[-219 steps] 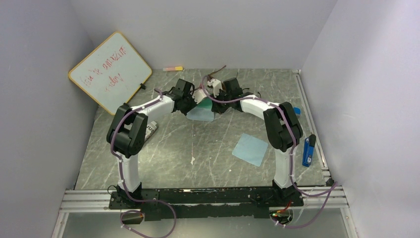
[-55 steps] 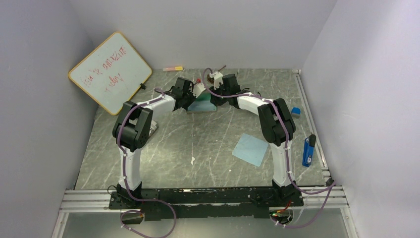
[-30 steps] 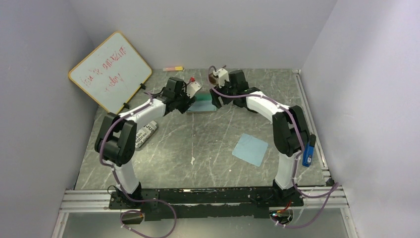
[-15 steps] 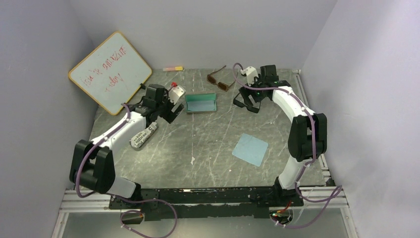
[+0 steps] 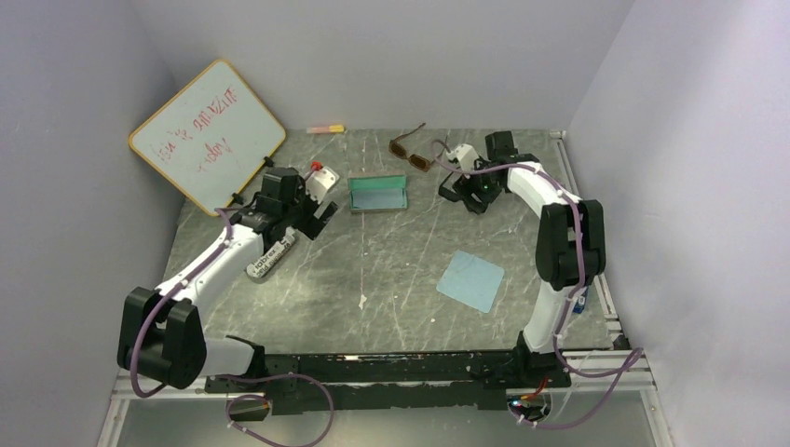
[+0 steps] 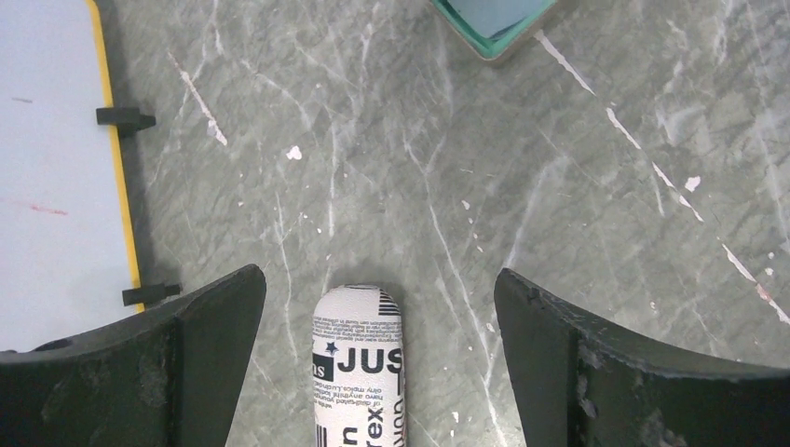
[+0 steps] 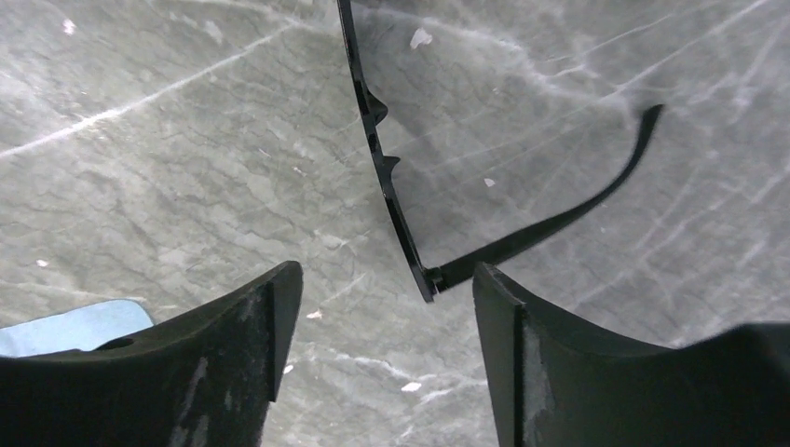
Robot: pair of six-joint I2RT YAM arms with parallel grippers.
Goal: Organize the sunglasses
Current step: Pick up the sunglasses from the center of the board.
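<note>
The brown sunglasses [image 5: 411, 152] lie unfolded at the back of the table. The black sunglasses [image 7: 384, 163] lie under my right gripper [image 7: 387, 291], which is open. Their hinge corner sits just ahead of the gap between the fingertips, and one temple [image 7: 568, 209] runs off to the right. From above, my right gripper [image 5: 463, 186] covers most of that pair. My left gripper [image 6: 380, 303] is wide open over the rounded end of the grey lettered pouch [image 6: 359, 358], which lies between the fingers without touching them. From above, my left gripper [image 5: 312, 216] hovers at the pouch's [image 5: 270, 257] far end.
A teal-rimmed rectangular case [image 5: 379, 194] lies between the arms, its corner [image 6: 494, 23] ahead of the left gripper. A light blue cloth [image 5: 470, 279] lies at front right. A whiteboard [image 5: 207, 135] leans at back left, with a marker [image 5: 325, 128] by the back wall.
Both arms pulled away from the teal case. The left swung back left over the pouch and opened wide. The right moved right onto the black sunglasses, uncovering the brown pair.
</note>
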